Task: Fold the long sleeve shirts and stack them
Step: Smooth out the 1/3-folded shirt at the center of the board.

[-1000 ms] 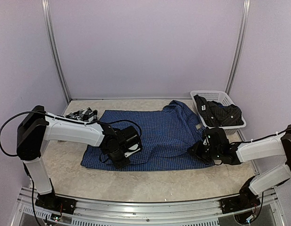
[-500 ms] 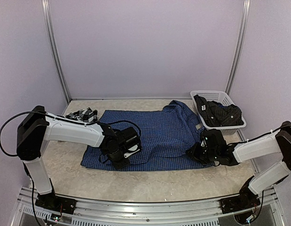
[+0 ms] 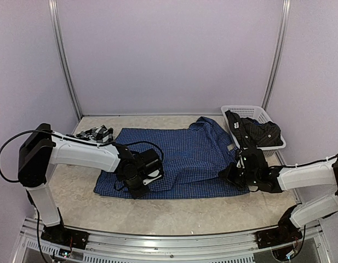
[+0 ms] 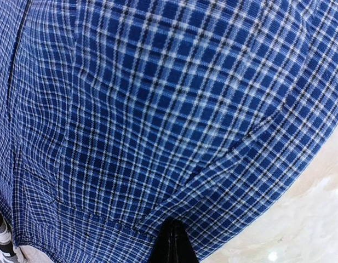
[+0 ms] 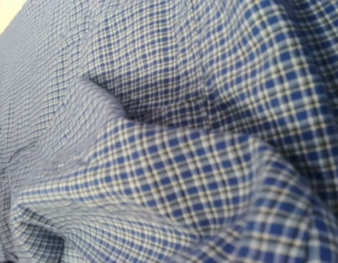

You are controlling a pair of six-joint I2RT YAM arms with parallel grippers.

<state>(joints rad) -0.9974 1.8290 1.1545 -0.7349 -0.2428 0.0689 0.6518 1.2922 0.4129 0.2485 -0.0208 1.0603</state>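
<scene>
On the pale bench (image 3: 174, 211), left pincer (image 4: 170, 245) pinches the near hem of the blue fine-checked cloth shirt (image 3: 185, 156), right pincer (image 3: 233, 176) closed tight on its bunched right edge.

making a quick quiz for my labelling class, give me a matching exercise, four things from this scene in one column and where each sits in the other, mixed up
Things
1. blue checked cloth shirt
2. white plastic basket
3. black-and-white plaid cloth bundle
4. dark crumpled garment

Places
a. inside the basket
b. far left, by the blue shirt's far left corner
c. spread out across the middle of the table
d. far right corner of the table

Pairs: 1-c, 2-d, 3-b, 4-a
</scene>
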